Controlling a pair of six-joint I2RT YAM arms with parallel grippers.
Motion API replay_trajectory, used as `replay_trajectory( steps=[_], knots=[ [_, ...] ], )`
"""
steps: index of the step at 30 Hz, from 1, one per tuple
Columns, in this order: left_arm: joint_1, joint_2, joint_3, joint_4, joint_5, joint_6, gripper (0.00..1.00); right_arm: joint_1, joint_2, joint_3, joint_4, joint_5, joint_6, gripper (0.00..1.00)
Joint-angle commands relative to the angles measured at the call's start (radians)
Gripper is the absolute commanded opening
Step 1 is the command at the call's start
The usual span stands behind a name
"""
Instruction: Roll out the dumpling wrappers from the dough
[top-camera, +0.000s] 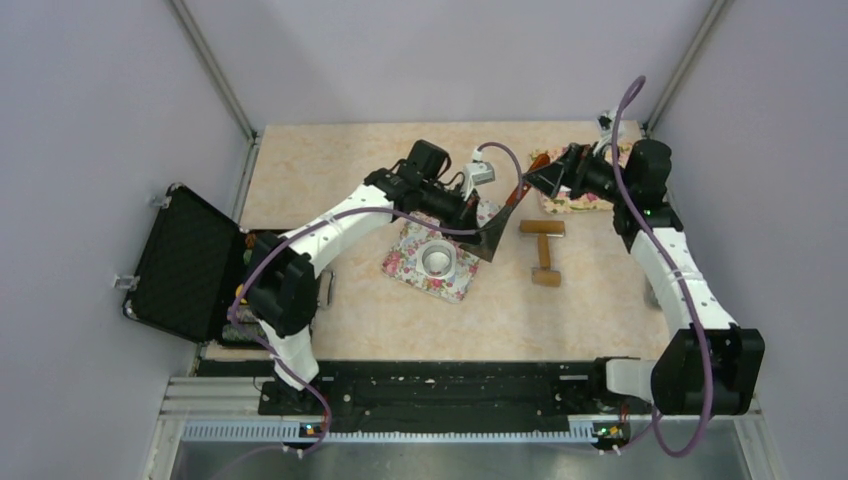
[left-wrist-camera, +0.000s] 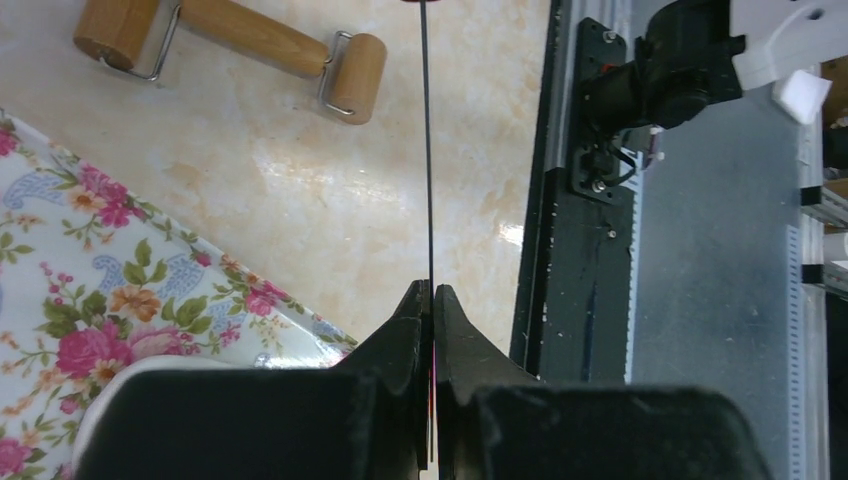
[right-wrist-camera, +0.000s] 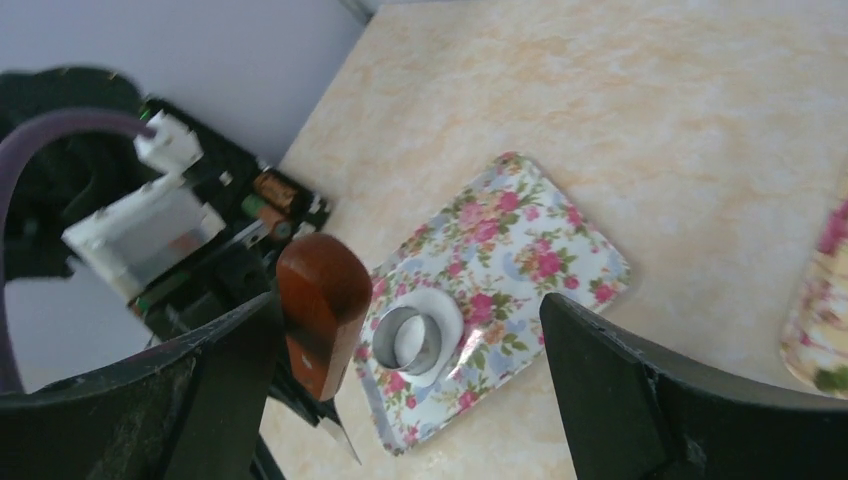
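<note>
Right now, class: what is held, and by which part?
The left claw pinches a thin blade by its end; the right claw stands open around its wooden handle.

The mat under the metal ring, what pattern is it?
The mat is floral, pink roses and green leaves on white; best in the left wrist view.

1 overhead view looks down; 2 close wrist views share the floral mat (top-camera: 405, 262)
</note>
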Motion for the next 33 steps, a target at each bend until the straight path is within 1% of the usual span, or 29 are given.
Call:
replay_trajectory(
  steps=[1,3,5,11,16,18,23,27,31,33],
  knots=[
    [0.007,-0.069,-0.008,0.038,0.162,0.028,0.0,-0.002,-0.021,-0.06,0.206,-0.391,-0.097,0.97],
    [0.007,-0.06,-0.008,0.042,0.172,0.017,0.0,-0.003,-0.056,-0.118,0.313,-0.435,-0.087,0.97],
    [0.007,-0.045,-0.008,0.048,0.182,0.005,0.0,-0.002,-0.085,-0.149,0.359,-0.455,-0.103,0.97],
    [0.005,0.011,0.0,0.057,0.24,-0.027,0.0,0.057,-0.079,-0.159,0.32,-0.478,-0.18,0.93],
    [0.0,0.025,-0.005,0.057,0.24,-0.031,0.0,0.099,-0.06,-0.161,0.318,-0.487,-0.19,0.89],
    [-0.005,0.022,-0.009,0.057,0.235,-0.024,0.0,0.103,-0.058,-0.162,0.321,-0.476,-0.185,0.86],
    [-0.01,0.021,-0.011,0.057,0.229,-0.023,0.0,0.103,-0.052,-0.161,0.31,-0.474,-0.198,0.67],
    [-0.012,0.017,-0.017,0.056,0.239,-0.017,0.0,0.103,-0.041,-0.156,0.304,-0.443,-0.204,0.65],
    [-0.017,0.011,-0.021,0.043,0.236,0.003,0.0,0.103,-0.007,-0.138,0.321,-0.498,-0.179,0.52],
    [-0.022,0.005,-0.023,0.032,0.232,0.02,0.0,0.103,0.024,-0.124,0.316,-0.537,-0.161,0.52]
  ],
)
